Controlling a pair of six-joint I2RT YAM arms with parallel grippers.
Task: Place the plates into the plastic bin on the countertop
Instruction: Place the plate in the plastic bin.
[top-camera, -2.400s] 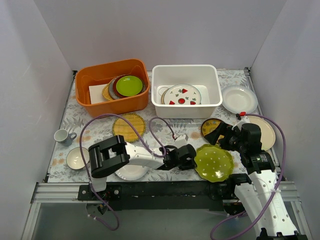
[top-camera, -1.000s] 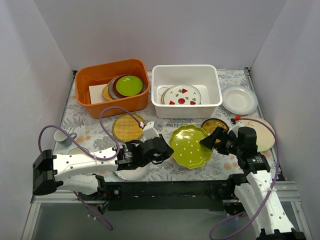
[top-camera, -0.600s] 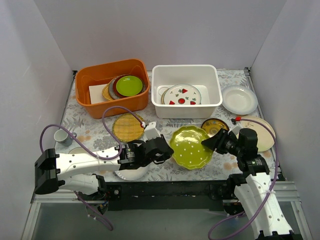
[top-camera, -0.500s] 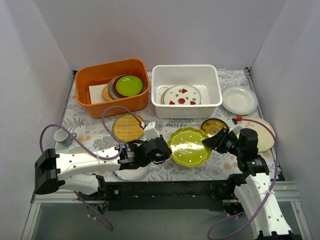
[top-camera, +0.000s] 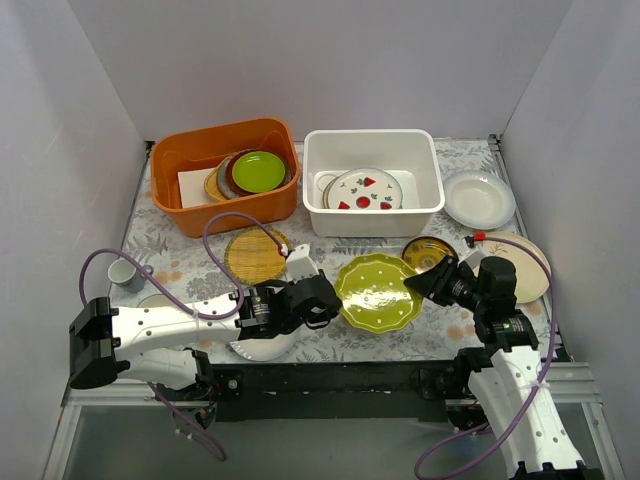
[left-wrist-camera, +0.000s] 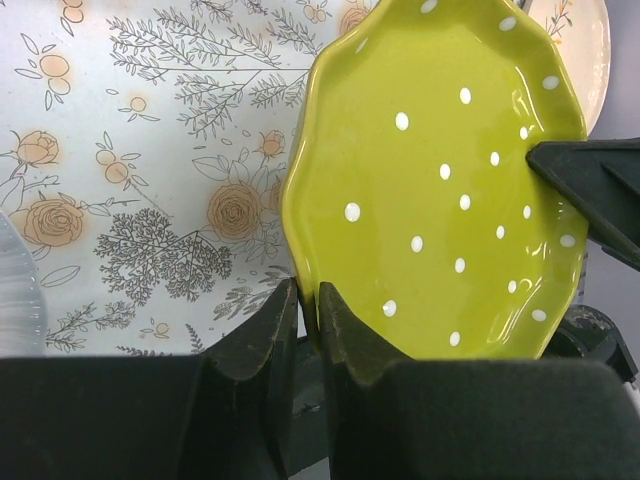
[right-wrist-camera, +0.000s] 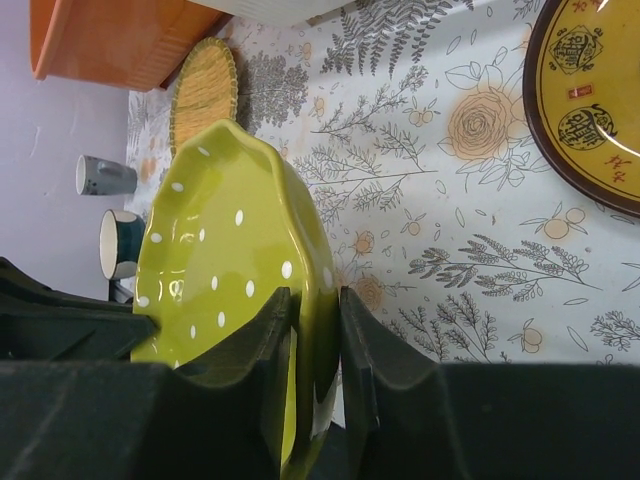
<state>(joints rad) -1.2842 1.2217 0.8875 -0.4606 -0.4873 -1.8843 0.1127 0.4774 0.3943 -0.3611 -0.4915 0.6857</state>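
The floral countertop (top-camera: 180, 262) carries the white plastic bin (top-camera: 372, 222) at the back, with a white plate with red motifs (top-camera: 366, 189) inside. In front of the bin and apart from it sits the green plate (top-camera: 378, 292), glossy yellow-green with a scalloped rim and small white dots, held tilted. The left gripper (left-wrist-camera: 307, 300) pinches its left rim, one finger on each face. The right gripper (right-wrist-camera: 315, 300) clamps the opposite rim in the same way. 2.4 s ago the plate was lower and further right, before the right arm's base, and the right gripper was beside the dark-and-gold plate (top-camera: 424, 251).
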